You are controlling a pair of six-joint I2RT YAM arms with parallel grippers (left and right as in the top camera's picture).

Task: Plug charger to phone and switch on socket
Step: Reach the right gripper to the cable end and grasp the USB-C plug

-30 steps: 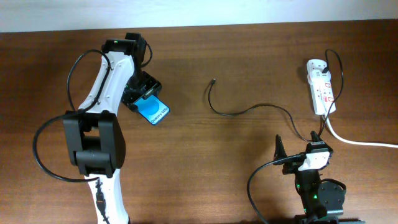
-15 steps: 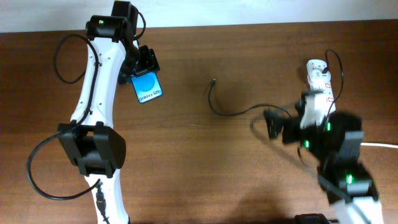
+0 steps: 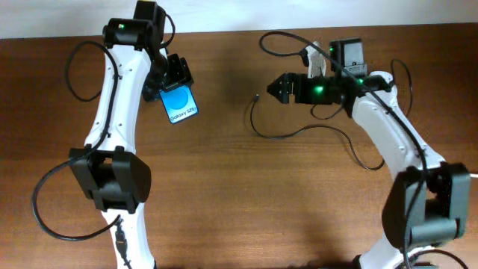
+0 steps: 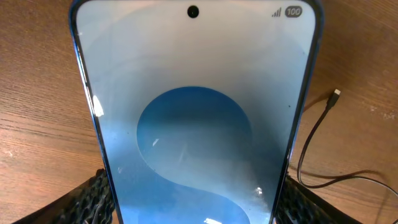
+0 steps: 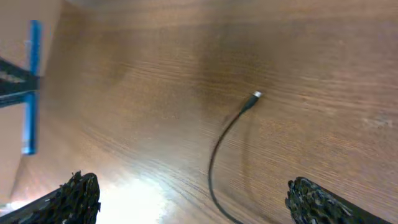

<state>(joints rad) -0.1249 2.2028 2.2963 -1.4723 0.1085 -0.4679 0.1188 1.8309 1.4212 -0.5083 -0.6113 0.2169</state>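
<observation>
From above, the left jaws grip the phone (image 3: 180, 106) at 10 o'clock on the counter (image 3: 224, 194). Its blue screen faces up and it sits tilted. The right jaws are spread open and hold nothing. They point towards 9 o'clock, just beside the plug tip (image 3: 257, 97) near 12 o'clock. From there the charger cable (image 3: 291, 133) curls down and runs off towards 4 o'clock. I cannot make out the socket; the right arm (image 3: 388, 127) covers the counter around 2 o'clock.

In the left wrist view the phone fills the picture, with the jaws closed on its long sides. The plug tip (image 4: 336, 94) lies on the wood at 3 o'clock, well apart from it.

In the right wrist view the tip (image 5: 255, 95) lies flat between the wide jaws and ahead of them. The phone (image 5: 31, 87) shows edge-on at 9 o'clock.

I think several things could go wrong. The tip is small and flat on the wood, so the jaws may push it away or close on nothing. The thin cable may drag and twist the tip. The charging port is probably at the free end, which sticks out of the jaws. A push there could also make the phone slip.

The counter is dark brown wood with clear grain and a bright patch (image 5: 143, 199) of reflected light. A pale wall (image 3: 224, 15) runs along 12 o'clock.
</observation>
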